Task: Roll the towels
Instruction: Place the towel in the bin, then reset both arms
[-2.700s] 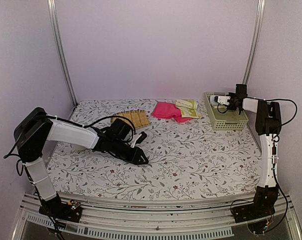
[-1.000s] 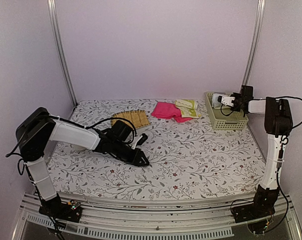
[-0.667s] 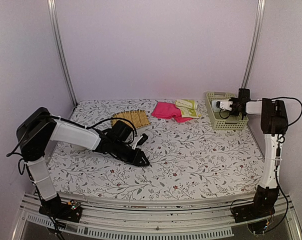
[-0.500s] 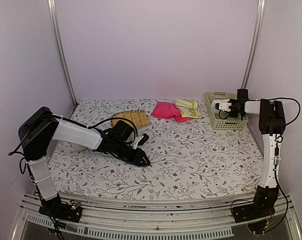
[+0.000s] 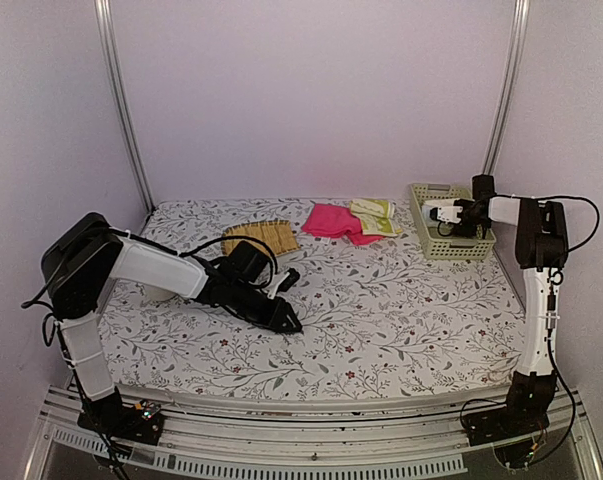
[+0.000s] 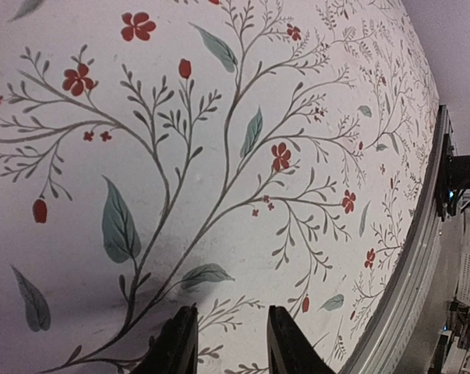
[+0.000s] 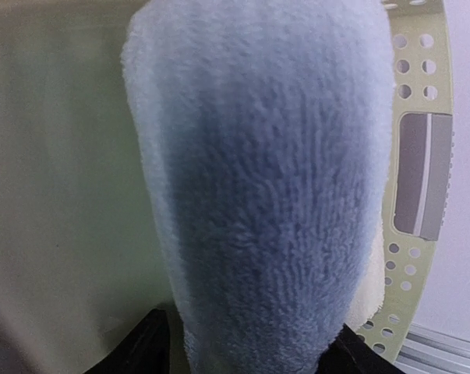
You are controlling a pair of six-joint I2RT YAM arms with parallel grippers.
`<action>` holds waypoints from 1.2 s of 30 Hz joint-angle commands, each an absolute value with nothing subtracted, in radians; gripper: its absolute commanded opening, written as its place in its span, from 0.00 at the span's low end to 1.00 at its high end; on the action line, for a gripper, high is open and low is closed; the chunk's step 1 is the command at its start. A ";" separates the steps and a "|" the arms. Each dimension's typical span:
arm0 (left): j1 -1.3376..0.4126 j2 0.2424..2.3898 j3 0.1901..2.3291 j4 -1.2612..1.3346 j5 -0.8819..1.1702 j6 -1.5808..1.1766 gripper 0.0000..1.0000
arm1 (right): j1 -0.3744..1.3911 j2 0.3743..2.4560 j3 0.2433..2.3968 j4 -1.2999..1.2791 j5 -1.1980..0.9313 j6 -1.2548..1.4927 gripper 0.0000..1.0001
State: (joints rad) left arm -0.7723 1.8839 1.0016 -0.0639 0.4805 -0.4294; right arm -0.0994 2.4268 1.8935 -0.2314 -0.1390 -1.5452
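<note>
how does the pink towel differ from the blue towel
The pink towel lies loose and unrolled on the table; the blue towel is rolled up in the basket. Pink lies ungripped; blue sits between the fingers of the right gripper. Both are soft cloth.

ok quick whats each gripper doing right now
left gripper: open, holding nothing
right gripper: around the light blue towel at the basket, whether it grips cannot be told

Blue towel: fuzzy terry cloth; basket: smooth matt plastic (w/ holes).
</note>
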 commanded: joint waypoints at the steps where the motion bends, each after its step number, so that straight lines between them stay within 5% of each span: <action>1: -0.781 1.863 1.005 -0.061 0.478 -0.409 0.32 | -0.103 2.379 1.911 -0.341 -0.132 -1.543 0.66; 15: -0.764 1.710 1.024 -0.194 0.378 -0.334 0.34 | -0.105 2.142 1.881 -0.525 -0.153 -1.441 0.78; 22: -0.749 1.551 1.036 -0.325 0.138 -0.262 0.40 | -0.101 1.921 1.792 -0.576 -0.278 -1.101 0.78; 27: -0.727 1.434 1.046 -0.369 -0.105 -0.217 0.63 | -0.101 1.656 1.570 -0.523 -0.429 -0.762 0.82; 29: -0.703 1.396 1.052 -0.370 -0.154 -0.210 0.71 | -0.103 1.553 1.492 -0.486 -0.466 -0.632 0.99; 33: -0.649 1.324 1.077 -0.345 -0.207 -0.190 0.96 | -0.104 1.405 1.426 -0.467 -0.622 -0.420 0.99; 36: -0.614 1.291 1.142 -0.362 -0.247 -0.170 0.98 | -0.104 1.322 1.412 -0.397 -0.509 -0.201 0.99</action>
State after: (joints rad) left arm -0.6605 1.3418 1.0595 -0.3454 -0.1432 -0.2092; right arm -0.0986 1.4059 1.4376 -0.4854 -0.5076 -0.5514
